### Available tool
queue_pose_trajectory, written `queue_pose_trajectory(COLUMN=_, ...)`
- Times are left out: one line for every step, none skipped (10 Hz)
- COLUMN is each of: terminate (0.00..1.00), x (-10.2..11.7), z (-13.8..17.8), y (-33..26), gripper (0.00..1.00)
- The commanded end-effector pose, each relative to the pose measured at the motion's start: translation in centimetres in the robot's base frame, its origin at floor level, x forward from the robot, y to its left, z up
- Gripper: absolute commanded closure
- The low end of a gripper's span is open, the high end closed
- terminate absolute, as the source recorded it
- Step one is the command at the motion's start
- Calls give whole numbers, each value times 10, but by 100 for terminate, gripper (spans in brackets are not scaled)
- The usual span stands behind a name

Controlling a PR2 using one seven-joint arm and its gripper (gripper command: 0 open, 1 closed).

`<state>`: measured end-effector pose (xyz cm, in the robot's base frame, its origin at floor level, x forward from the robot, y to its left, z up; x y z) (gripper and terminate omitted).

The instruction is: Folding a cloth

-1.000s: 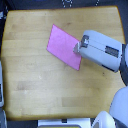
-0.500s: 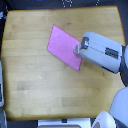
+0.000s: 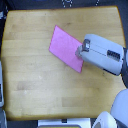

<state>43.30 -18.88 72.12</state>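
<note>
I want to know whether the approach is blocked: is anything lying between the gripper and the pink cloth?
Nothing. In the exterior view the gripper is already at the cloth, over its edge on the view's right, with no gap visible.

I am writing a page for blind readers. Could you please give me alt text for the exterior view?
A bright pink cloth lies flat and unfolded on a wooden table, seen from above. A grey and white robot arm reaches in from the exterior view's right, its gripper at the cloth's nearest edge; whether it is open or shut cannot be seen.
</note>
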Motion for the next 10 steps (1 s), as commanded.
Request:
queue_pose_trajectory(terminate=0, x=-2, z=-3, y=3, gripper=100)
queue_pose_trajectory(terminate=0, x=-3, z=-2, y=3, gripper=100)
queue_pose_trajectory(terminate=0, x=-2, z=0, y=3, gripper=100)
queue_pose_trajectory(terminate=0, x=-2, z=1, y=3, gripper=100)
queue_pose_trajectory(terminate=0, x=-1, z=2, y=4, gripper=100)
queue_pose_trajectory(terminate=0, x=0, z=3, y=7, gripper=100)
queue_pose_trajectory(terminate=0, x=1, z=3, y=8, gripper=100)
queue_pose_trajectory(terminate=0, x=0, z=4, y=9, gripper=100)
queue_pose_trajectory(terminate=0, x=0, z=5, y=9, gripper=100)
queue_pose_trajectory(terminate=0, x=-2, z=6, y=10, gripper=100)
